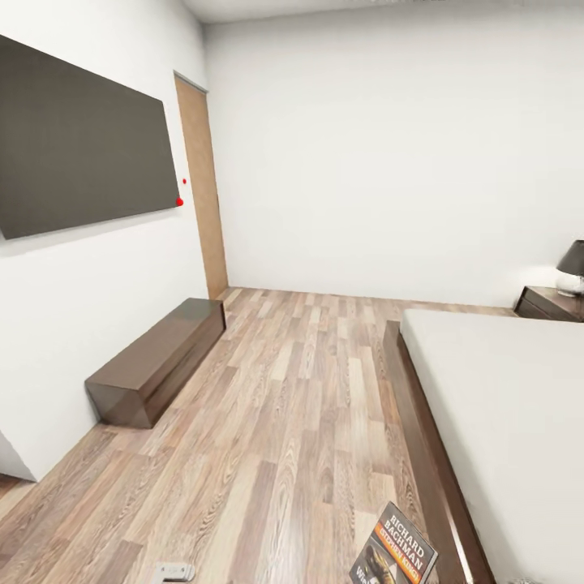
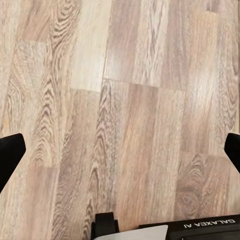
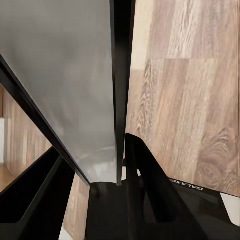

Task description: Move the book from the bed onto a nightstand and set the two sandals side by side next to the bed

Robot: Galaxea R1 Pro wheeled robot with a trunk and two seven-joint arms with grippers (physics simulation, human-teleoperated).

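**One book clamped upright, carried over open floor beside the bed**

Two dark fingers of the right gripper stood pressed together on the book, whose pale back cover and thin dark edge ran up between them in the right wrist view. From the head camera the book showed at the near edge, tilted, its grey cover with orange band and white "Richard Bachman" lettering facing up, just beside the dark frame of the bed. The left gripper pointed straight down at the floor, its black fingertips spread wide apart with nothing between them.

Brown, heavily grained planks ran ahead in a broad clear lane between the bed on the right and a low, dark, glossy bench against the left wall. The mattress was plain, pale and smooth, its wooden frame long and straight-edged. Above the bench hung a flat dark panel; beyond it stood a tan wood wall panel. Farthest off, in the right corner, the nightstand carried a lamp against the white wall.
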